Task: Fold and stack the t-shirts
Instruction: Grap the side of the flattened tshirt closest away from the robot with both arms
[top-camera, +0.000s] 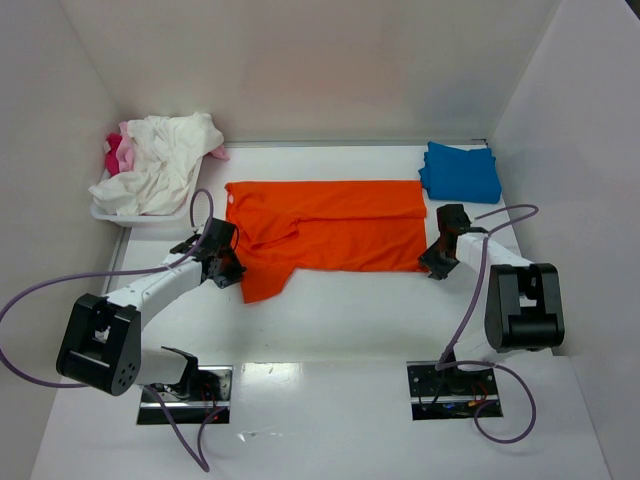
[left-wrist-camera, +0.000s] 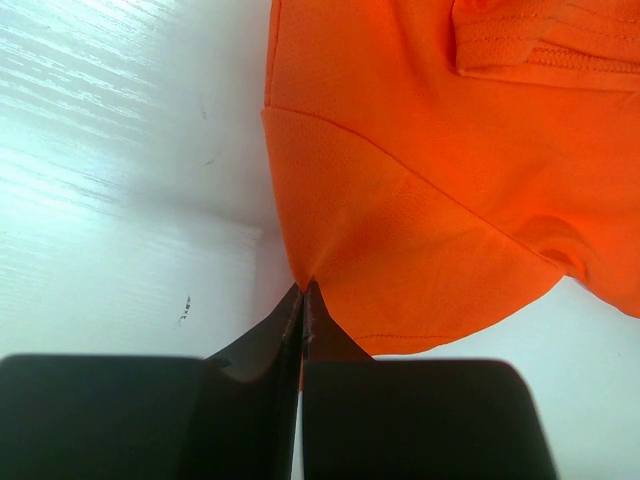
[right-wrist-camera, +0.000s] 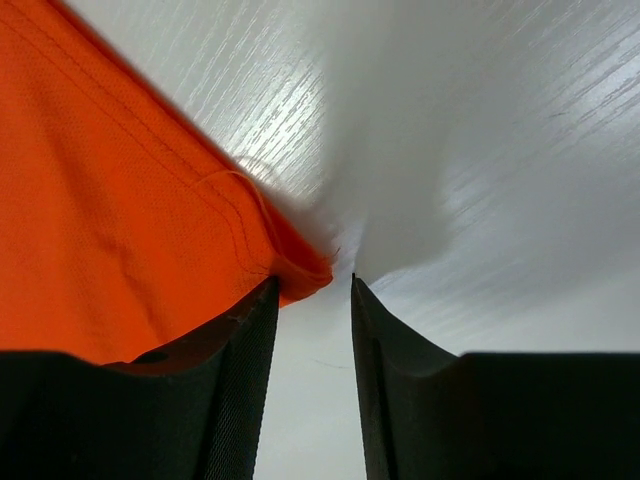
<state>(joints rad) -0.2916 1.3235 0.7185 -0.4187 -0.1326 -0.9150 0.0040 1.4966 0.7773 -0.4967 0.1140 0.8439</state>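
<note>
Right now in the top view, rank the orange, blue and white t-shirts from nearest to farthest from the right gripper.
1. Orange t-shirt, corner at the right gripper.
2. Blue t-shirt, far-right corner.
3. White t-shirt, far-left corner.

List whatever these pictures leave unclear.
Pink cloth t-shirt: top view, mostly buried under the crumpled white cloth t-shirt.
Folded blue cloth t-shirt: top view, layers too small to count.
</note>
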